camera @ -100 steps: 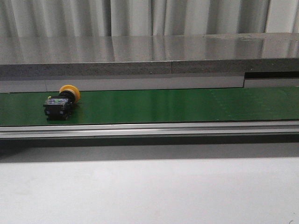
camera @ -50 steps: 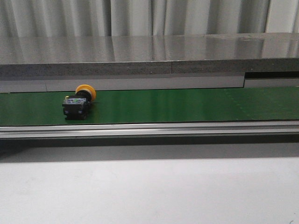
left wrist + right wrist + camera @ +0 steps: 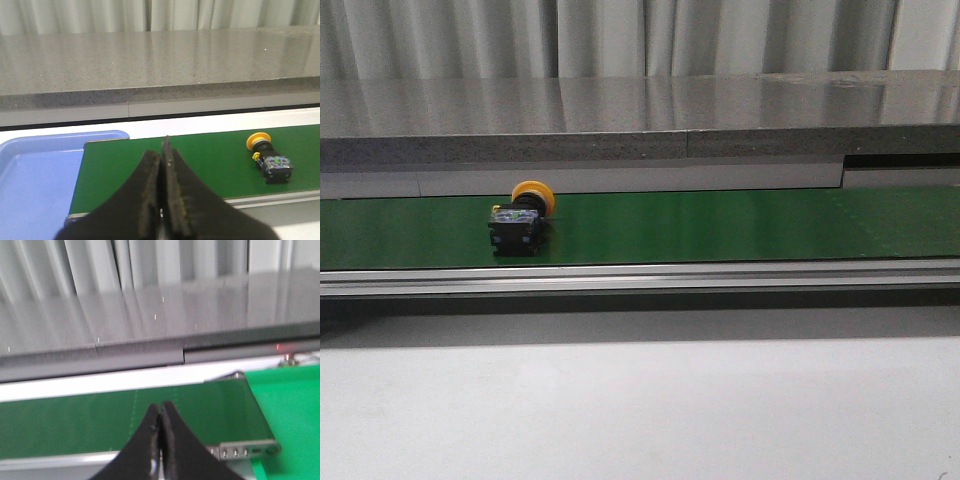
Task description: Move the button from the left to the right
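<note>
Small dark boxy button with orange-yellow round cap (image 3: 523, 218): markings on its near face too small to read. Light blue plastic tray (image 3: 35, 185) cut off by frame edge; closed black left gripper (image 3: 161, 165) hides part of the green conveyor belt (image 3: 210, 160). Right wrist view is blurred throughout.

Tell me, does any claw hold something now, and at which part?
Nothing is held. Both claws, left and right, are shut empty; the button lies on the green belt.

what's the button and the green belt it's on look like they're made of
The button: likely moulded plastic, with a smooth orange-yellow cap and a dark boxy body with a slight sheen. The green belt: probably a rubbery or PVC conveyor sheet, a flat, even green with soft glare, edged by a silvery rail that looks like brushed aluminium.
</note>
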Robot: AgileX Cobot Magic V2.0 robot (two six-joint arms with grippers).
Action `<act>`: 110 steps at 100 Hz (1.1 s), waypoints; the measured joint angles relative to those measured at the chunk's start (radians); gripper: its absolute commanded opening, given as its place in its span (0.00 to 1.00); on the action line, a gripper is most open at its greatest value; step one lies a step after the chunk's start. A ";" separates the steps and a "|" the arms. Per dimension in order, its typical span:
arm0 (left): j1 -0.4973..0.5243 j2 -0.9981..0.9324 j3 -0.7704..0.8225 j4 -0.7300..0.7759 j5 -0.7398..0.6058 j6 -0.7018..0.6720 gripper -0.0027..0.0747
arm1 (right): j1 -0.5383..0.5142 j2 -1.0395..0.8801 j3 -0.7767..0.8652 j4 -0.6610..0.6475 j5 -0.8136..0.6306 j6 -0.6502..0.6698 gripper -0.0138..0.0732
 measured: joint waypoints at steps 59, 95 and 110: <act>0.000 0.000 0.000 0.000 0.000 0.000 0.01 | 0.000 0.532 -0.381 0.019 0.355 0.000 0.08; 0.000 0.000 0.000 0.000 0.000 0.000 0.01 | 0.000 0.574 -0.381 0.043 0.365 0.000 0.22; 0.000 0.000 0.000 0.000 0.000 0.000 0.01 | 0.000 0.574 -0.381 0.070 0.367 0.000 0.60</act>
